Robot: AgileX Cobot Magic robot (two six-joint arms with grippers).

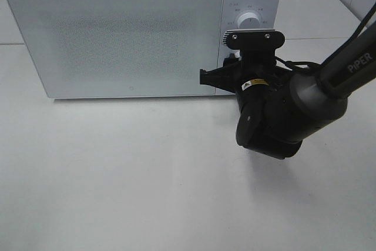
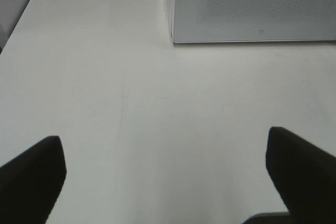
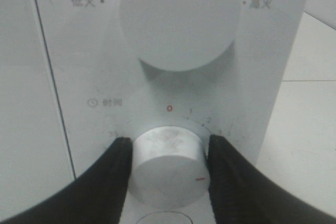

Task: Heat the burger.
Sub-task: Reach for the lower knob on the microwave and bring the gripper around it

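Observation:
The burger is out of view. The white microwave (image 1: 117, 33) stands at the back of the table with its door closed. My right gripper (image 3: 168, 157) is at the control panel, and its two black fingers (image 3: 113, 174) press on either side of the lower timer knob (image 3: 169, 179). The knob's red mark points to the right. In the high view the right wrist (image 1: 264, 110) covers that knob. My left gripper (image 2: 165, 182) is open above the bare white table, well in front of the microwave (image 2: 252, 9), with nothing between its fingers.
A larger power knob (image 3: 178, 14) sits above the timer knob, and it also shows in the high view as the upper knob (image 1: 249, 22). The white tabletop (image 1: 117, 174) stretches in front of the microwave. The right arm (image 1: 346, 66) comes in from the right edge.

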